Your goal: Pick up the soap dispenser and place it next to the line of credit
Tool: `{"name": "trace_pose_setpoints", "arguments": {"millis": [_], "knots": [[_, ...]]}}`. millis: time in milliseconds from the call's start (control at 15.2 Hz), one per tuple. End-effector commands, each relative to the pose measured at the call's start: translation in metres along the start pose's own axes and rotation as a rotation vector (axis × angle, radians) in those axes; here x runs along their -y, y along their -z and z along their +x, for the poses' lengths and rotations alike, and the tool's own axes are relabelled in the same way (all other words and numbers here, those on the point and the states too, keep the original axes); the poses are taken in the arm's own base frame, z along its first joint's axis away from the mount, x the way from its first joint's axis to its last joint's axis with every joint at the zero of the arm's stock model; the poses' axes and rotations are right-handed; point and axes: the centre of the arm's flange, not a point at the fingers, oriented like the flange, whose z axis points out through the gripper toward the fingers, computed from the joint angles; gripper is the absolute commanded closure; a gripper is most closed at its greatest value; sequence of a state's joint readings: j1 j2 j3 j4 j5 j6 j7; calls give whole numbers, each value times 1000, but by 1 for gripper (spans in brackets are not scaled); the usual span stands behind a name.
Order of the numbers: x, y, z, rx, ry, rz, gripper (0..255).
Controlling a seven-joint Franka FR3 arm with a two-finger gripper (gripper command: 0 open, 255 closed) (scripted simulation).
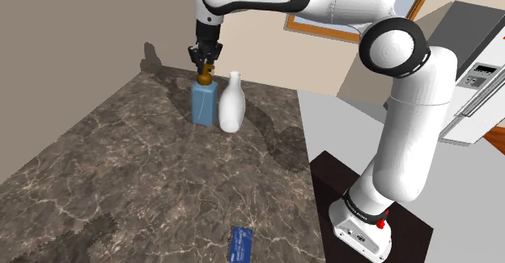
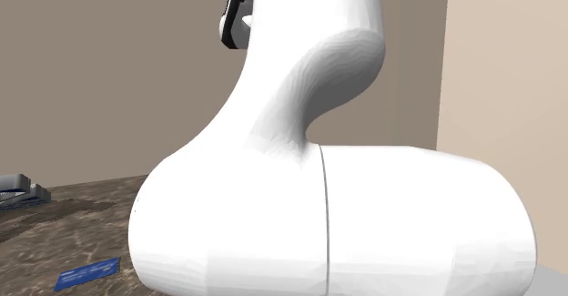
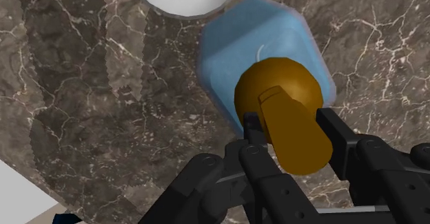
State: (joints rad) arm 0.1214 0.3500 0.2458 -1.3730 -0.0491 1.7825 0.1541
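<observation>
Pinching the brown pump head (image 3: 275,92), the all-black two-finger gripper (image 1: 205,61) grips a boxy pale-blue soap dispenser (image 1: 203,103) standing on the dark marbled counter (image 1: 121,164), just beside a white bottle (image 1: 231,103). It looks rigid, light and smooth; the pump may slip, so the neck seems safer.

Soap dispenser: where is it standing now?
Shoulder view: the soap dispenser stands near the far edge of the counter, just left of the white bottle, under the gripper.
</observation>
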Motion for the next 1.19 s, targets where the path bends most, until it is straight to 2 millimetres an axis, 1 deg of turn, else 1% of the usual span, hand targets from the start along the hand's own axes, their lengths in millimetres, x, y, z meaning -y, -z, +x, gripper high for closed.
{"name": "trace_pose_setpoints", "arguments": {"millis": [0,528,594,1122], "knots": [[0,10,0,0,0,0,255],[2,52,3,0,0,0,255],[2,54,3,0,0,0,255],[38,107,-81,0,0,0,255]]}}
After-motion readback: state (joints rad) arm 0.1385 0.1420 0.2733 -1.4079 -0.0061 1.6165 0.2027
